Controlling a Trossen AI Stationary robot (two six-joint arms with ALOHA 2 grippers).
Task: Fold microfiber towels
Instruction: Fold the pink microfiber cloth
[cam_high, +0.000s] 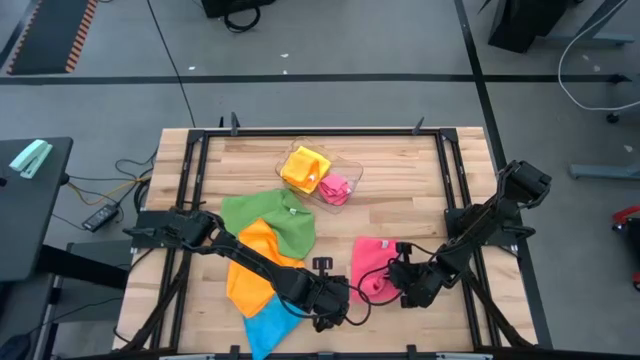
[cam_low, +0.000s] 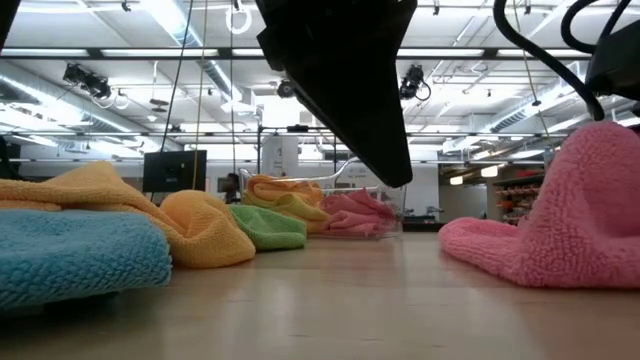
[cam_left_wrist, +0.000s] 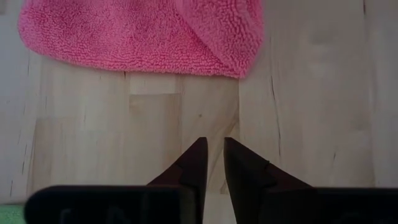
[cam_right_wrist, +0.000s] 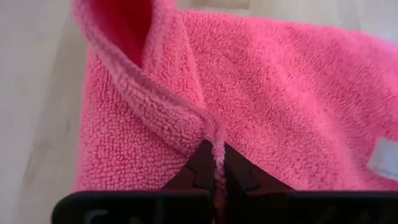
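At the table's left, the blue towel (cam_high: 268, 328), orange towel (cam_high: 252, 268) and green towel (cam_high: 275, 220) lie overlapping in a loose heap, apparently waiting their turn, while a clear tray (cam_high: 345, 165) farther back holds a yellow and another pink one. The left gripper (cam_left_wrist: 213, 163) hovers over bare wood just short of the pink towel (cam_high: 375, 262), fingers narrowed to a slit and empty, probably ready to pin an edge. The right gripper (cam_right_wrist: 214, 163) is pinched shut on that towel's hem, lifting a corner into a flap, likely to fold it.

Left hand (cam_left_wrist: 213, 163) empty, near pink towel (cam_left_wrist: 143, 34).
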